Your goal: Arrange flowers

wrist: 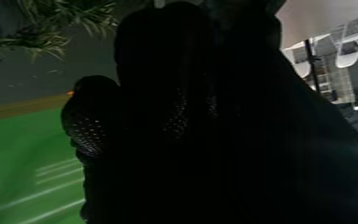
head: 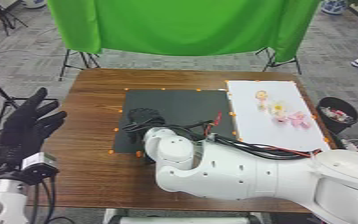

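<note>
The left hand (head: 23,131) is held off the table's left side, its fingers straight and spread. Over the dark mat (head: 189,100) is the right hand (head: 144,119), near the mat's left part. Its dark glove (wrist: 184,125) also shows in the right wrist view, and whether it holds something cannot be made out. Thin green leaves (wrist: 47,22) lie beside that hand against a grey surface. On the white sheet (head: 255,127) are a small orange-pink flower (head: 262,95), a pale yellow flower (head: 278,107) and pink flowers (head: 297,118).
The brown table (head: 91,170) carries the mat and sheet, with small orange markers along their edges. A dark bin (head: 337,111) stands off the table's right side. A green cloth (head: 180,30) hangs beyond the far edge. The right forearm crosses the near right part of the table.
</note>
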You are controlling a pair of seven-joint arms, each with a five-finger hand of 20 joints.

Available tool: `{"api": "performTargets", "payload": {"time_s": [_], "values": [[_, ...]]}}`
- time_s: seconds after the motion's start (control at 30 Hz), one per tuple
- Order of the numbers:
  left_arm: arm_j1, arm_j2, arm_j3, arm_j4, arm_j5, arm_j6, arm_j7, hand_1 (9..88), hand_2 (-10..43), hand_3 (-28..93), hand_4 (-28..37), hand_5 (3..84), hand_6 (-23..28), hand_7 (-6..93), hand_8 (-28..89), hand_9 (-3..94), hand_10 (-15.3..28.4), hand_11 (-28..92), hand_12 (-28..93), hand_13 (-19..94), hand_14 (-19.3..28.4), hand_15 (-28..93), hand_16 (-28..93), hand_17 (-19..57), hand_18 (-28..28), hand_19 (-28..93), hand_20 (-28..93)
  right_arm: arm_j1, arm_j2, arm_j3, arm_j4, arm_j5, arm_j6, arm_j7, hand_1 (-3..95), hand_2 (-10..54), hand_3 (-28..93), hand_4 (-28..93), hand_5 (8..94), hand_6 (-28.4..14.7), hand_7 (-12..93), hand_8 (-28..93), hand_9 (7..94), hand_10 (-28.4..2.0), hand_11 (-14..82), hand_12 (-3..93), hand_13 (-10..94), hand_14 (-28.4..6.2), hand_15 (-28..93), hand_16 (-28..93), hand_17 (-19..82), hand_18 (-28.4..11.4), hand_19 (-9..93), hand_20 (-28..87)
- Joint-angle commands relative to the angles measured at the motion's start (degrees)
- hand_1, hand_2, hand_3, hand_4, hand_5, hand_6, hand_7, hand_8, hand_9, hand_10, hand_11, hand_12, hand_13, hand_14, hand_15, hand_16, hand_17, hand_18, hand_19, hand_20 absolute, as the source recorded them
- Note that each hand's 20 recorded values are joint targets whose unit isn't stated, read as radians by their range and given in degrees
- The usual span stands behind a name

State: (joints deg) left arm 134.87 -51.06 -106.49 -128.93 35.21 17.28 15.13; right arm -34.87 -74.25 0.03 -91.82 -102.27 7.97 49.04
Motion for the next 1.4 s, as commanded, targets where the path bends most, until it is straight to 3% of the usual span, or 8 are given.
{"api": "performTargets", "payload": {"time_s": [0.03,0.4,0.7,0.73,0.87,0.9,1.0,1.4], "values": [[0.8,-0.38,-0.28,-0.18,-0.43,0.16,0.29,28.2,6.5,63,-21.4,31.4,7.3,7.5,-7,26.6,18.1,24,11,18,27.2,56,-12,-10.3,28.4,50,1,-1.0,-0.7,2.6,-0.6,1.0,-3.1,0.5,50.8,-9.4,70,-28,74.3,-0.6,18,3,89.9,-9.8,27.0,19.7,85,-6.2,49,18,56,-12.4,93,2],[1.1,-0.30,-0.39,-0.29,-0.59,0.39,0.27,28.2,6.5,63,-21.3,31.2,7.2,7.8,-7,26.5,18.1,24,11,18,27.2,56,-12,-10.3,28.4,51,1,-2.1,-0.9,4.9,-1.1,2.7,-5.4,-0.7,43.1,-9.5,74,-27,67.2,-1.5,18,-6,87.0,-10.4,28.8,18.6,83,-6.8,50,17,55,-12.9,93,1],[-2.2,-3.45,-0.62,0.13,3.07,-3.10,-4.99,28.5,6.6,63,-21.2,31.3,7.3,7.7,-7,26.5,18.1,24,11,18,27.3,56,-12,-10.3,28.4,51,1,-3.5,-0.4,7.5,-2.5,3.5,-7.6,-0.4,37.2,-9.5,75,-26,63.6,-2.8,17,-11,84.9,-11.7,29.8,18.5,81,-7.9,51,17,53,-13.8,93,1],[-0.2,-0.29,0.03,-0.39,0.66,-0.84,-1.90,28.5,6.6,63,-21.1,31.3,7.3,7.6,-7,26.5,18.1,24,11,18,27.3,56,-12,-10.3,28.4,51,1,-3.7,-0.5,7.9,-2.7,3.5,-8.0,-0.6,37.0,-9.5,75,-26,63.6,-2.8,17,-11,84.8,-11.7,29.8,18.4,81,-7.9,51,16,53,-13.8,93,1],[1.4,1.40,-0.04,-0.50,-0.89,0.49,0.03,28.5,6.6,63,-21.0,31.3,7.3,7.6,-7,26.5,18.1,24,11,18,27.3,56,-12,-10.3,28.4,51,1,-3.2,-0.2,8.3,-3.7,4.1,-8.3,-1.4,35.8,-9.5,74,-26,62.3,-3.5,16,-11,84.0,-12.5,29.7,18.4,81,-8.3,51,16,53,-14.2,93,1],[0.7,-1.47,-0.86,-0.67,1.19,-1.05,-2.55,28.5,6.6,63,-21.0,31.3,7.3,7.6,-7,26.4,18.1,24,11,18,27.3,56,-12,-10.3,28.4,51,1,-3.9,-0.2,9.4,-4.0,3.8,-8.9,-1.8,35.6,-9.5,74,-26,62.1,-3.6,16,-11,83.9,-12.6,29.7,18.3,81,-8.5,52,16,53,-14.2,93,1],[3.0,1.20,-0.60,-0.78,-1.33,0.94,1.11,28.6,6.7,63,-21.1,31.3,7.3,7.5,-7,26.5,18.1,24,11,19,27.3,56,-12,-10.3,28.4,51,1,-1.9,0.1,8.6,-4.9,4.8,-8.5,-2.1,34.8,-9.5,73,-26,61.3,-3.9,15,-10,83.4,-12.8,29.8,18.3,80,-8.8,52,16,53,-14.4,93,0],[9.0,2.77,-2.67,-2.57,-3.88,3.75,6.32,28.2,6.5,63,-21.1,31.3,7.3,7.6,-7,26.4,18.1,24,11,18,27.3,56,-12,-10.3,28.4,51,1,-0.7,0.1,11.2,-6.0,5.8,-13.5,-4.6,31.7,-8.3,72,-24,57.1,-5.4,13,-9,81.0,-14.2,28.5,17.9,78,-10.2,52,15,52,-15.2,93,-3]]}}
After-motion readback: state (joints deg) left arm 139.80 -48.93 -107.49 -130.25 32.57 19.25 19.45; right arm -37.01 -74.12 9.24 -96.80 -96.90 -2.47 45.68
